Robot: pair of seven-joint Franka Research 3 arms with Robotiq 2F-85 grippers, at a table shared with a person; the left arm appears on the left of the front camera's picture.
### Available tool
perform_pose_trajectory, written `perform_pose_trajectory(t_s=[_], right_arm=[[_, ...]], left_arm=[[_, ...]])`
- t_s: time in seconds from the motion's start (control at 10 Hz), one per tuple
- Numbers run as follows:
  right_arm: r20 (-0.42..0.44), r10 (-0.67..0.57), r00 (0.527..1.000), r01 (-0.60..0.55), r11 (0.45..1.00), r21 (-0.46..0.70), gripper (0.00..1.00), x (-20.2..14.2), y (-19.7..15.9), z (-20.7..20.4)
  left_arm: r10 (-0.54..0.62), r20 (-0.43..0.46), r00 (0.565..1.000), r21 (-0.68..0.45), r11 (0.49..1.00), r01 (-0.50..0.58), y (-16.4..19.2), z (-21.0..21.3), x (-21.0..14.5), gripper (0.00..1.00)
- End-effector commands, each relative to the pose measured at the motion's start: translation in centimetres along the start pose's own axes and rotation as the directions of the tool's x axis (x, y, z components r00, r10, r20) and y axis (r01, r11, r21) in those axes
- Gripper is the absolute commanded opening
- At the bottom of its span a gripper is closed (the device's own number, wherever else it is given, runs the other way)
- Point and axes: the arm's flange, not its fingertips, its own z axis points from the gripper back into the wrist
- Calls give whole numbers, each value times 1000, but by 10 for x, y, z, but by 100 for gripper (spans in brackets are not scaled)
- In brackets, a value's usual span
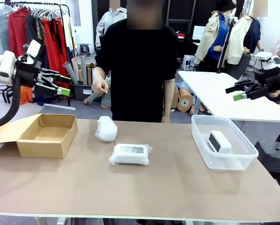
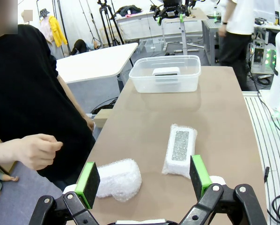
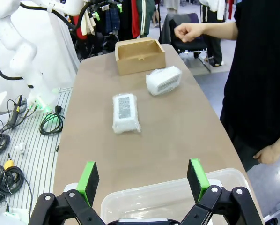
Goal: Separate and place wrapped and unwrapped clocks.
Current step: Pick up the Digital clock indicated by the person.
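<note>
Two wrapped clocks: rounded bundle (image 1: pixel 106 129), flat bundle (image 1: pixel 130 154), middle of table (image 1: pixel 177 192), apart.
Bare clock (image 1: pixel 219 140): in clear tub (image 1: pixel 202 152), right edge.
Left gripper (image 1: pixel 61 86): wide open, empty.
Right gripper (image 1: pixel 240 93): wide open, empty.

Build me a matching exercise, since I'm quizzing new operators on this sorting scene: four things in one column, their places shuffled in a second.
Things
1. bare clock
2. rounded wrapped bundle
3. flat wrapped bundle
4. cardboard box

Places
A. middle of the table, nearer the robot
B. robot's left end of the table
C. inside the clear tub
D. middle of the table, nearer the far edge

Pairs: 1-C, 2-D, 3-A, 4-B
</note>
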Motion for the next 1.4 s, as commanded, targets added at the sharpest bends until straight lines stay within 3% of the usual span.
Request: perform_pose_trajectory(t_s=[0.0, 1.3], right_arm=[[-4, -4, 1000, 4, 1000, 0, 100, 1, 1, 0], [-4, -4, 1000, 4, 1000, 0, 100, 1, 1, 0]], left_arm=[[-4, -3, 1000, 9, 1000, 4, -1, 0, 2, 100], [-4, -3, 1000, 9, 1000, 4, -1, 0, 2, 100]])
